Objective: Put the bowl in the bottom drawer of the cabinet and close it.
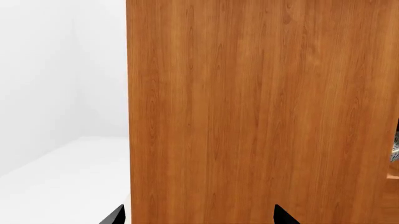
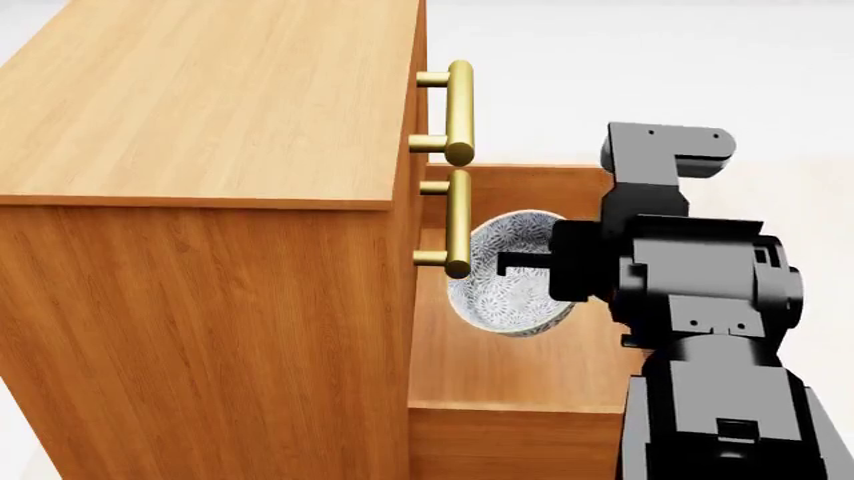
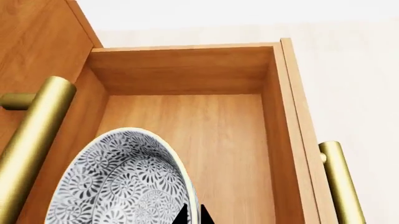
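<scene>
The bowl (image 2: 514,290), white with a grey-blue lace pattern, hangs tilted on edge over the open bottom drawer (image 2: 514,375) of the cabinet (image 2: 200,100). My right gripper (image 3: 190,215) is shut on the bowl's rim (image 3: 118,186), one black fingertip inside it and one outside. The drawer's wooden floor (image 3: 212,140) lies bare beneath the bowl. My left gripper (image 1: 199,217) is open and faces the cabinet's plain side wall (image 1: 262,112), with nothing between its fingers. The left arm is out of sight in the head view.
The two upper drawers are shut; their brass handles (image 2: 458,110) (image 2: 457,225) jut out just beside the bowl. The bottom drawer's own handle (image 3: 339,186) runs along its outer front. My right arm (image 2: 701,300) fills the head view's right side. Pale floor surrounds the cabinet.
</scene>
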Tool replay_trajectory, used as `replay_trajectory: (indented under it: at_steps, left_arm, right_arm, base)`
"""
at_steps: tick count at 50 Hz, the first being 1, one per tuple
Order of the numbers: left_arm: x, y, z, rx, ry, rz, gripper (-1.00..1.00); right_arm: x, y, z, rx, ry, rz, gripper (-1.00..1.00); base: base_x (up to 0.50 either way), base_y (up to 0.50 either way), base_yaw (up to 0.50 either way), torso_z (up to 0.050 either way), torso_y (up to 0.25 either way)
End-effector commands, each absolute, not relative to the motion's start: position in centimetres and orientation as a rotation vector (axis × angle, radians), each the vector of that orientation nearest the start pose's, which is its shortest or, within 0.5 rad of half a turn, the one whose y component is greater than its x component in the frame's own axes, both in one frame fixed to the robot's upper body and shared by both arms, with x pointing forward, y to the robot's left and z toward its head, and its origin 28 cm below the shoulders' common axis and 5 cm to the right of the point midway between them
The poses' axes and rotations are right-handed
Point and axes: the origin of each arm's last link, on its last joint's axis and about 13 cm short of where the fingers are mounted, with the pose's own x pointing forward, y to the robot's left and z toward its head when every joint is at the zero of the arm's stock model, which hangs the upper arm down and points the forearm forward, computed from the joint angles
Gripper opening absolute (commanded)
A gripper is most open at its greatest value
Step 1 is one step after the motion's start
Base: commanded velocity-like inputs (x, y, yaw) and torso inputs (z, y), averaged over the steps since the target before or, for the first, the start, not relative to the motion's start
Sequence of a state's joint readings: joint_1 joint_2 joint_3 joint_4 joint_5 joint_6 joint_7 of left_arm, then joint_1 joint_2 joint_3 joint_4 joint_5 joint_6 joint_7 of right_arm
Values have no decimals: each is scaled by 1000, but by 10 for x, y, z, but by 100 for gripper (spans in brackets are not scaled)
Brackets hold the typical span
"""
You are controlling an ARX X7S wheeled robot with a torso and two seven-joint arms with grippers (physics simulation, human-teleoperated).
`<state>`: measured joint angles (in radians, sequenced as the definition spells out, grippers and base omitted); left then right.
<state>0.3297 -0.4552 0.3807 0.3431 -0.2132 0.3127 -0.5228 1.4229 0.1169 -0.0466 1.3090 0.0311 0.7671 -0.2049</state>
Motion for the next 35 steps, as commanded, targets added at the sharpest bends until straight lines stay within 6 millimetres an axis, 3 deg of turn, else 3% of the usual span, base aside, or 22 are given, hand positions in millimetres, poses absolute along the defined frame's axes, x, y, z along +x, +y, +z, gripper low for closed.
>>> replay_trajectory:
  at_steps: [1,18,35]
  left_arm:
    - [120,212,39,-32,-175,23,100]
    - [121,212,39,-31,-174,20,100]
    - [121,212,39,-35,-174,21,100]
  right_arm:
    - [407,-144,192,100,680,93,-100]
    - [404,-144,191,129,730,93,-100]
    - [406,-143,177,71,686,87,-100]
  base:
    - [0,0,0,0,0]
    - [0,0,0,1,1]
    - [0,0,0,0,0]
